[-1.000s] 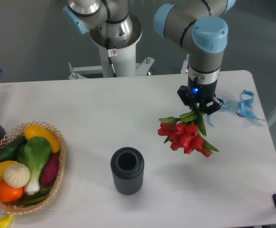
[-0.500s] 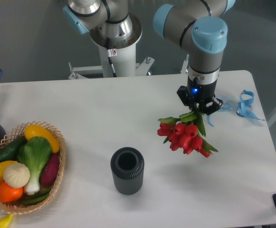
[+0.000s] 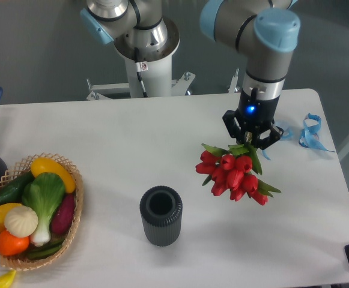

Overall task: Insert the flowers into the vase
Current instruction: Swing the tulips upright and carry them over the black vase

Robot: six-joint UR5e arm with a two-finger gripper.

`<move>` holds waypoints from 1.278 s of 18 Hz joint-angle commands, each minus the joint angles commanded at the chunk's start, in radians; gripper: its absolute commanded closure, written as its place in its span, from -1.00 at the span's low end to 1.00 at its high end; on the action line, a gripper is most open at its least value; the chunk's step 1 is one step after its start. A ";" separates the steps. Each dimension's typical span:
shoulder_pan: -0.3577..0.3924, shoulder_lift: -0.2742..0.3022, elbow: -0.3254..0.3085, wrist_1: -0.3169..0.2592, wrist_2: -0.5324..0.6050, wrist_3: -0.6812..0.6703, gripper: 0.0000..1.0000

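The flowers (image 3: 234, 175) are bright red buds with green leaves, hanging under a black gripper (image 3: 251, 139) that shows a small blue light, on an arm of grey metal with pale blue caps. At seven o'clock from them the vase (image 3: 161, 216) is dark grey with vertical ribs, on a plain white table (image 3: 132, 144). Far over at nine o'clock a tan woven basket (image 3: 72, 207) holds toys in yellow, green, white, orange and purple, and at two o'clock light blue ribbons (image 3: 309, 132) lie on the white.
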 joint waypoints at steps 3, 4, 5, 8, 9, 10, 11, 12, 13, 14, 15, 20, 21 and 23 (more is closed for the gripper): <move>0.025 -0.003 0.002 0.042 -0.222 -0.075 0.95; 0.032 -0.005 0.002 0.043 -0.302 -0.100 0.96; 0.043 -0.005 0.000 0.043 -0.374 -0.120 0.96; 0.048 -0.005 -0.005 0.043 -0.496 -0.155 0.96; 0.042 -0.005 -0.011 0.043 -0.504 -0.157 0.96; 0.034 -0.005 -0.009 0.045 -0.521 -0.157 0.96; 0.025 -0.011 0.000 0.052 -0.565 -0.155 0.96; 0.016 -0.015 0.002 0.078 -0.634 -0.155 0.96; 0.011 -0.037 0.002 0.118 -0.704 -0.155 0.96; 0.009 -0.058 0.002 0.159 -0.761 -0.155 0.96; 0.008 -0.070 0.002 0.187 -0.806 -0.155 0.96; 0.005 -0.090 0.005 0.201 -0.857 -0.149 0.96; 0.002 -0.103 0.006 0.204 -0.872 -0.144 0.96; -0.003 -0.124 0.012 0.226 -0.895 -0.128 0.96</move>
